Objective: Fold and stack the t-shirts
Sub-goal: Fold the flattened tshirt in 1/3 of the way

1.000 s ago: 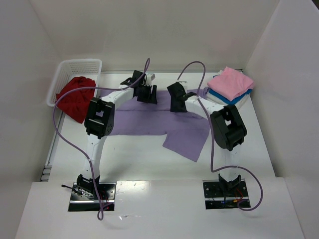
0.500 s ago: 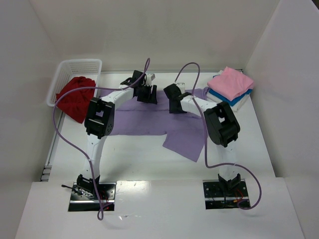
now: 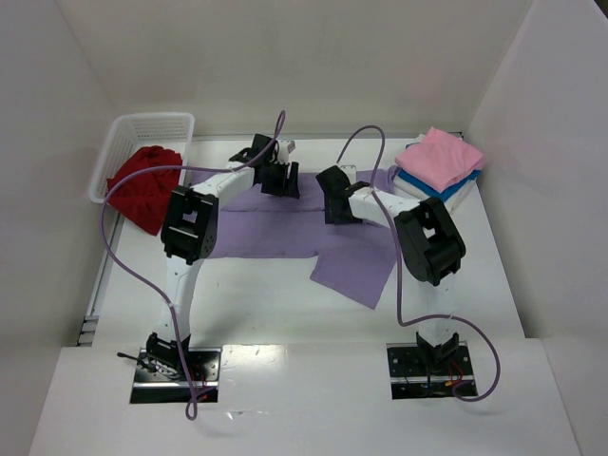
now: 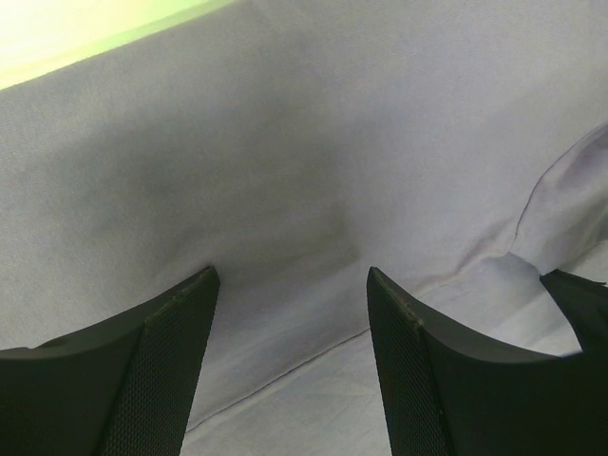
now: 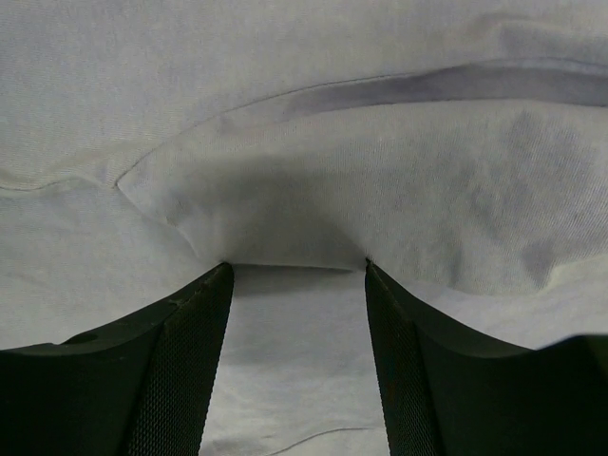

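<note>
- Compared with a second ago, the right pincer (image 3: pixel 335 209) sits slightly lower in the top view. Its looping cable has changed shape.
- The left pincer (image 3: pixel 281 185) and its arm have not moved.
- The lavender purple cotton t-shirt (image 3: pixel 275 233) lies in the same place, spread flat across the middle of the white counter (image 3: pixel 266 304). One folded flap hangs toward the lower right.
- The left pincer's black mesh-textured jaws stand spread over smooth lavender cloth, holding nothing. A stitched hem runs between them.
- The right pincer's jaws also stand spread. A soft fold of the lavender cloth lies across the gap at their tips, not clamped.
- The deep red t-shirt (image 3: pixel 142 190) is crumpled and spills from the white plastic lattice basket (image 3: pixel 152 122) at the upper left.
- The pink t-shirt (image 3: pixel 439 157) is folded square and rests on the bright blue t-shirt (image 3: pixel 432 187) at the upper right, close to the right wall.
- Bare counter stretches from the lavender shirt's near edge to the arm bases at the bottom.
- White walls close in on the left, the back and the right.
</note>
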